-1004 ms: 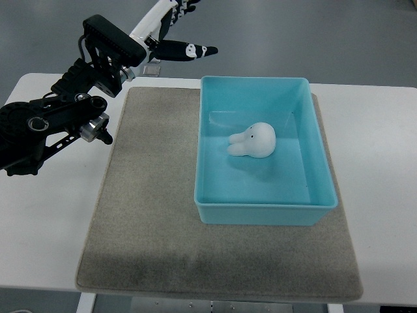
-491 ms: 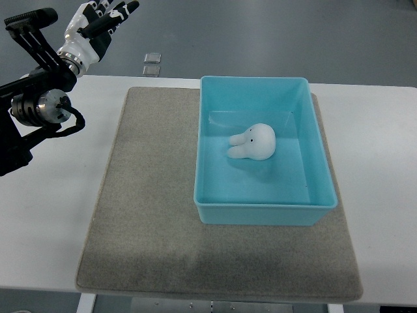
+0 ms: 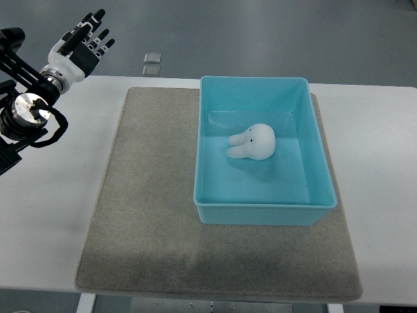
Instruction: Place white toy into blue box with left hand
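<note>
The white toy (image 3: 255, 141), a small rounded figure with ears, lies on the floor of the blue box (image 3: 263, 214), a little back of its middle. The box stands on the right half of a grey mat (image 3: 150, 202). My left hand (image 3: 83, 43) is at the far upper left, beyond the table's back edge, far from the box. Its fingers are spread and hold nothing. Its black arm enters from the left edge. The right arm is out of view.
The white table (image 3: 52, 215) carries the mat. Two small square plates (image 3: 152, 63) lie on the floor behind the table.
My left arm has pulled back to the left and away from the box. The hand has turned but still points to the upper right. The toy and box have not moved.
</note>
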Controlling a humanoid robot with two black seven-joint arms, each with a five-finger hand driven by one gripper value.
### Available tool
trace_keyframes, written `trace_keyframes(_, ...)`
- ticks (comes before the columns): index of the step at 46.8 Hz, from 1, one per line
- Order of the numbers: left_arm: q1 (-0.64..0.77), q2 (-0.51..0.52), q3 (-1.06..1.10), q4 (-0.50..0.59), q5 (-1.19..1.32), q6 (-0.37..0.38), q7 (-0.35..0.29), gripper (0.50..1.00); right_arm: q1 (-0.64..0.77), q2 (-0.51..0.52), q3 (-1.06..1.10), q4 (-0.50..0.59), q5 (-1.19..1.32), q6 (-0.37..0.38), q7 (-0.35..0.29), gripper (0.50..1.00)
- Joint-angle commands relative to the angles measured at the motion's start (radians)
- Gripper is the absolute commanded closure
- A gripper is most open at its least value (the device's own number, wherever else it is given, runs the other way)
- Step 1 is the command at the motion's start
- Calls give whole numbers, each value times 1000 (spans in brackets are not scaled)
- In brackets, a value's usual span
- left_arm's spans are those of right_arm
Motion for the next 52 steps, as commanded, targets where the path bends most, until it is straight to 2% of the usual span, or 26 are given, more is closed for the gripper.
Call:
trace_keyframes(1, 2, 12, -15, 2, 0, 4, 0, 500, 0, 0, 0, 0, 0, 0, 0, 564)
trace_keyframes(22, 41, 24, -56, -4, 0, -7, 0, 500, 0, 0, 0, 0, 0, 0, 0, 564)
trace_keyframes(52, 115, 10, -107, -6, 2, -65, 1, 500, 0, 0, 2, 9, -2, 9, 0, 564)
